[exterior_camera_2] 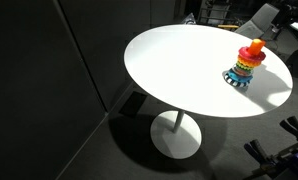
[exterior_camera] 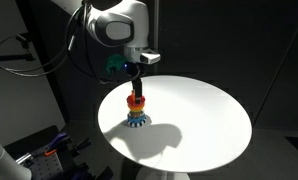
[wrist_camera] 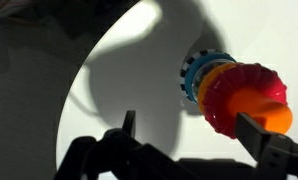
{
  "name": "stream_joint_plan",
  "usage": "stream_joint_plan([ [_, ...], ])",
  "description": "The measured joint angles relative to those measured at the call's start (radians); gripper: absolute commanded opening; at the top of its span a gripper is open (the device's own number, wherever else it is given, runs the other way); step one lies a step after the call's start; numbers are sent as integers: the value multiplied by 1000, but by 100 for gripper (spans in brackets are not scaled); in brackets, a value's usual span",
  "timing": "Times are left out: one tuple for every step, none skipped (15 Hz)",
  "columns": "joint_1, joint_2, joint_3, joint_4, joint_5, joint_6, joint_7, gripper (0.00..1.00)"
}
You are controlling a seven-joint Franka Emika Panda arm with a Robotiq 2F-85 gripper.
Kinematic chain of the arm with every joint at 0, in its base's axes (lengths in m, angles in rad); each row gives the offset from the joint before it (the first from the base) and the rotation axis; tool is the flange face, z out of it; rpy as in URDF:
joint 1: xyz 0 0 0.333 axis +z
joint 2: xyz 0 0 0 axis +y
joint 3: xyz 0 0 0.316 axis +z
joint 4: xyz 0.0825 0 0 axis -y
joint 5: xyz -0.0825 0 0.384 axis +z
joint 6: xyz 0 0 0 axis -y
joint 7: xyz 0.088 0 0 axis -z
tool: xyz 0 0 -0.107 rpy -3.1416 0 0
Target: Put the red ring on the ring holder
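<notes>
Red ring sits topmost on the ring holder near the white worktop's edge, gripper spread just above, apparently clear so the ring rests unaided.

Red ring: glossy smooth plastic. Ring holder: shiny plastic. Table top: smooth, matt white.

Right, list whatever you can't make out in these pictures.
- Wrist view: most of the ring holder, hidden behind the red ring.
- Exterior view: the gripper's fingertips, dark and tiny.
</notes>
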Motion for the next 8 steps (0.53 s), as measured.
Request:
stream_joint_plan([
  [0, 1, 0, 0, 0, 0, 0, 100],
  [0, 1, -1, 0, 0, 0, 0, 100],
  [0, 1, -2, 1, 0, 0, 0, 100],
  [0, 0, -2, 2, 0, 0, 0, 100],
  [0, 0, -3, 4, 0, 0, 0, 100],
  [0, -1, -4, 6, 0, 0, -1, 100],
  [0, -3, -6, 7, 0, 0, -8, 100],
  [0, -5, -7, 8, 0, 0, -21, 100],
])
